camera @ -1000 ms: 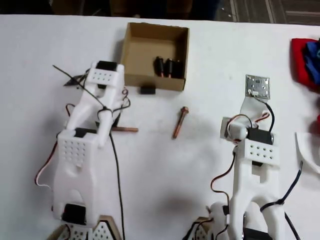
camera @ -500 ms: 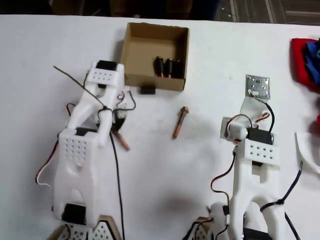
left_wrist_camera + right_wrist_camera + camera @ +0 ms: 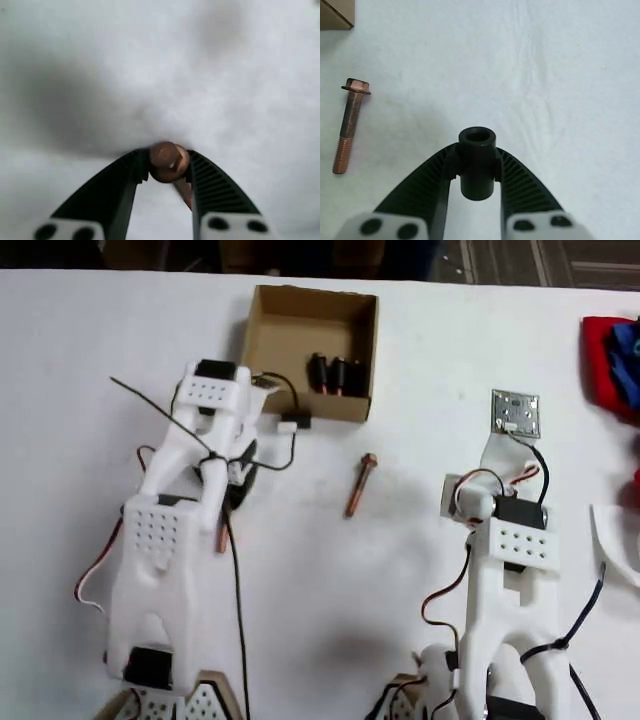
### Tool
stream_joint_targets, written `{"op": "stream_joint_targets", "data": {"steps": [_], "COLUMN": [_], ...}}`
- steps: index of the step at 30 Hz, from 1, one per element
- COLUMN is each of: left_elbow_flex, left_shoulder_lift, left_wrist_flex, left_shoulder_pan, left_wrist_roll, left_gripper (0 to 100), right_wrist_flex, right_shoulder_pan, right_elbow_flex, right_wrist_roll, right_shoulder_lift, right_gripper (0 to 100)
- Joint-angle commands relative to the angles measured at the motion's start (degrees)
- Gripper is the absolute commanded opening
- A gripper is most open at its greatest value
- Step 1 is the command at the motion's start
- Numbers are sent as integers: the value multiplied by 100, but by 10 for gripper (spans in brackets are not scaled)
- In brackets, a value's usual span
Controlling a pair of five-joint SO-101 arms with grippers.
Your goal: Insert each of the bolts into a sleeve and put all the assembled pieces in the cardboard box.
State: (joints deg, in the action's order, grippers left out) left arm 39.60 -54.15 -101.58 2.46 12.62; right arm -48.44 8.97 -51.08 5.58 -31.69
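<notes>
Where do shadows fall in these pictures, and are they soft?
Left wrist view: a broad, soft shadow on the table beyond the held bolt. High view: a narrow shadow beside the cardboard box. Right wrist view: barely any shadow beside the loose bolt.

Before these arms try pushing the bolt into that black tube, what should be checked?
1. Left gripper shut on copper-coloured metal bolt: ok.
2. Right gripper shut on black cylindrical sleeve: ok.
3. Sleeve's bore open: ok.
4. Bolt lined up with sleeve: not ok, the two arms are far apart.
5. Second copper bolt waiting on white table: ok.
6. Brown cardboard box has free floor: ok.
</notes>
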Motion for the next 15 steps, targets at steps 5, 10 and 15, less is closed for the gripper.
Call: {"op": "stream_joint_targets", "data": {"steps": [5, 10, 15], "left_elbow_flex": [1411, 1437, 884], "left_shoulder_lift": [18, 62, 62], "left_wrist_flex": [211, -70, -70], "left_shoulder_pan": [-88, -88, -88], "left_wrist_roll": [-809, -1152, -1169], "left_gripper": [151, 151, 151], "right_wrist_flex": [92, 92, 92], "right_shoulder_pan": [40, 40, 40], "right_elbow_flex": [35, 35, 35], "right_wrist_roll": [-44, -44, -44], "right_shoulder_lift": [-251, -268, -268], "right_gripper": [20, 20, 20]}}
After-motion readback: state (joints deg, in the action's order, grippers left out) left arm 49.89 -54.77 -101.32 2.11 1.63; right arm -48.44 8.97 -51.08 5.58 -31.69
